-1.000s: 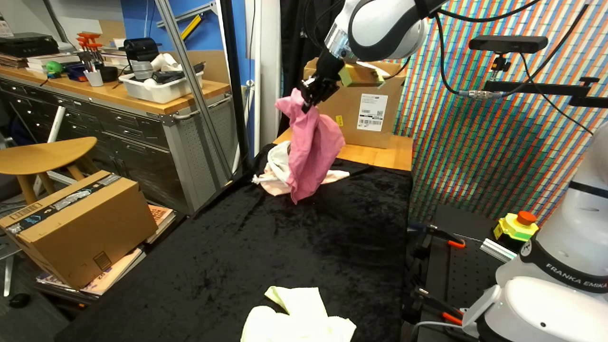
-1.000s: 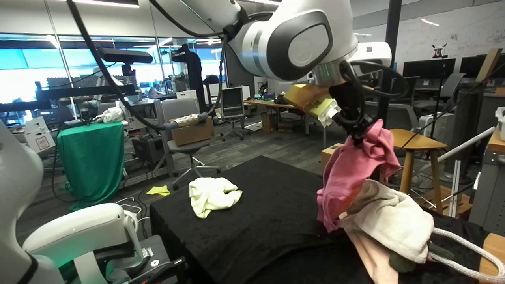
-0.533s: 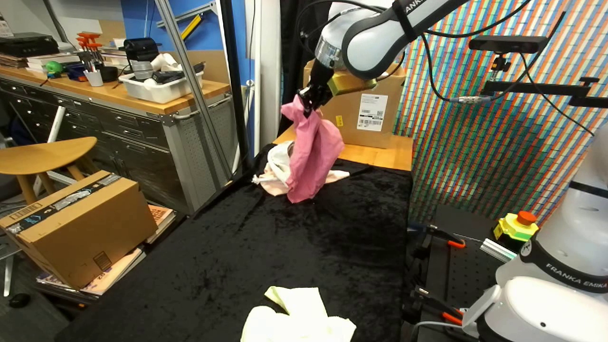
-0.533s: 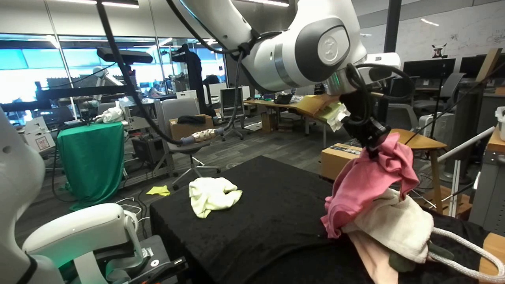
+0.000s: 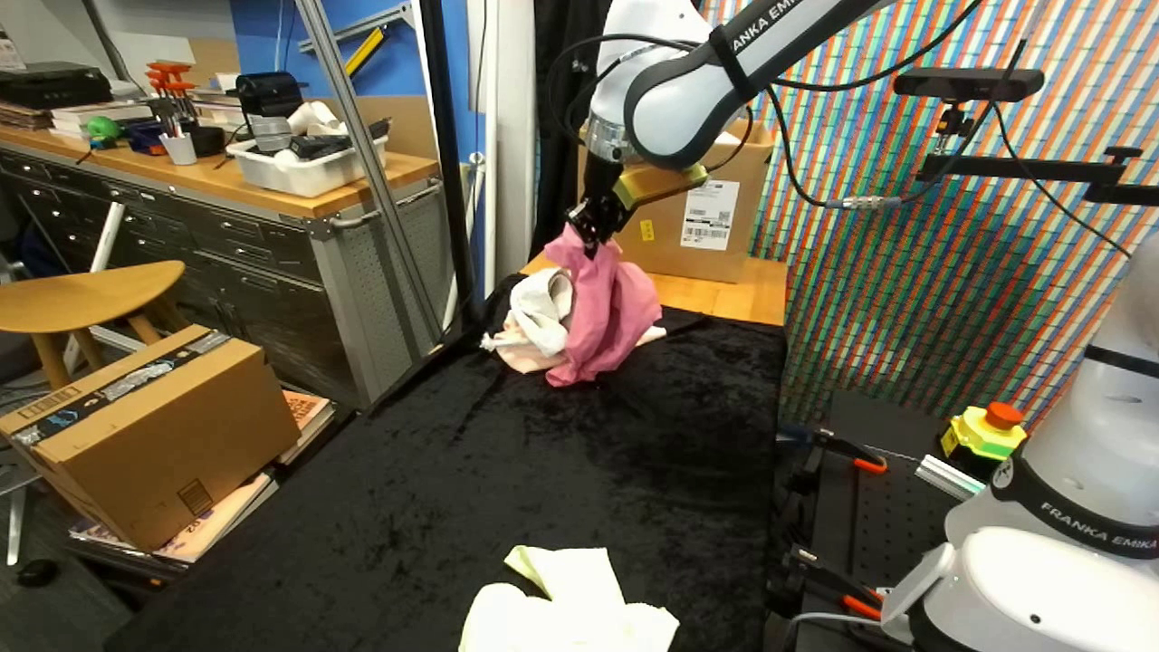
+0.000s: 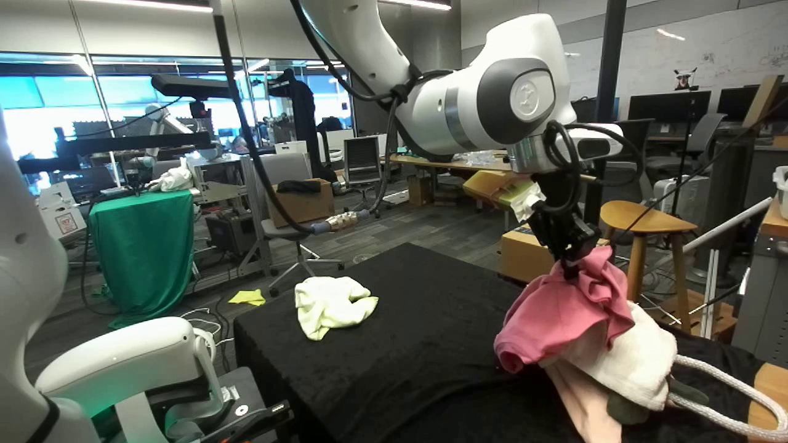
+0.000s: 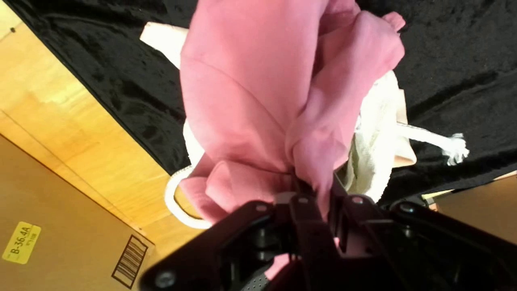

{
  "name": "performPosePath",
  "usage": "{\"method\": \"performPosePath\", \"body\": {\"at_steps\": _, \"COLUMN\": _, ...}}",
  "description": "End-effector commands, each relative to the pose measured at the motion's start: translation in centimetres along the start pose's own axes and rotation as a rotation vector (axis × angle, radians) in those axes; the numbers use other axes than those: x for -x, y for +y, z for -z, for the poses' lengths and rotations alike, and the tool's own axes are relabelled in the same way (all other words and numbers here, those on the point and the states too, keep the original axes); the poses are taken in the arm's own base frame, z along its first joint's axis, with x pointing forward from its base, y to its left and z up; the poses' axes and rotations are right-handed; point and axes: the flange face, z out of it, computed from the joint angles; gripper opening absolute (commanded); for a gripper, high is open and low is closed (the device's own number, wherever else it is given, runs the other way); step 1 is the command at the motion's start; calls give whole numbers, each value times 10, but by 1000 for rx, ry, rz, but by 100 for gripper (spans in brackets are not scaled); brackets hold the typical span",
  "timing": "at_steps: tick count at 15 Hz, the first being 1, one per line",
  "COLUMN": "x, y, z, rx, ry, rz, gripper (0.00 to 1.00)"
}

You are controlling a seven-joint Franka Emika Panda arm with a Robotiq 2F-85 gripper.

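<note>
My gripper (image 5: 590, 246) is shut on the pink cloth (image 5: 608, 312), gripping a pinched fold near its top. In the wrist view the fold runs between the dark fingers, and the cloth (image 7: 250, 81) spreads away from the gripper (image 7: 317, 184). Its lower edge hangs down to about the black table covering (image 5: 561, 471); whether it rests there I cannot tell. Directly behind and under it lies a white cloth bundle (image 6: 634, 344) with a white rope (image 6: 732, 383). A peach cloth (image 6: 588, 394) sticks out below the bundle. The pink cloth hides part of both.
A crumpled pale yellow-green cloth (image 6: 332, 301) lies on the black covering, away from the gripper. Behind the arm stands a large cardboard box (image 5: 665, 249) on a wooden surface (image 5: 761, 290). Cables (image 6: 569, 166) loop around the wrist. A red-topped emergency stop (image 5: 1002, 417) sits near the robot base.
The gripper has come down with the pink cloth in it. The cloth now bunches lower against the white bundle, and more of that bundle shows beside it. The pale yellow-green cloth has not moved.
</note>
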Motion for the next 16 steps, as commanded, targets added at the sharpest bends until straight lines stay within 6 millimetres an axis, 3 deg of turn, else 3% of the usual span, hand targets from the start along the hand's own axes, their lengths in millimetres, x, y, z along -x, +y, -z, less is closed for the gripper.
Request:
{"method": "performPosePath", "body": {"at_steps": 1, "x": -14, "y": -2, "z": -1, "rx": 17, "ry": 0, "rz": -3, "gripper": 10}}
{"method": "performPosePath", "body": {"at_steps": 10, "x": -47, "y": -6, "z": -7, "rx": 56, "ry": 103, "rz": -98, "gripper": 10}}
{"method": "performPosePath", "body": {"at_steps": 12, "x": -51, "y": -11, "z": -10, "rx": 57, "ry": 107, "rz": -97, "gripper": 13}}
{"method": "performPosePath", "body": {"at_steps": 13, "x": -52, "y": -13, "z": -13, "rx": 60, "ry": 107, "rz": -97, "gripper": 16}}
{"method": "performPosePath", "body": {"at_steps": 15, "x": -55, "y": -17, "z": -16, "rx": 57, "ry": 103, "rz": -101, "gripper": 39}}
{"method": "performPosePath", "body": {"at_steps": 16, "x": -55, "y": -17, "z": -18, "rx": 57, "ry": 99, "rz": -109, "gripper": 44}}
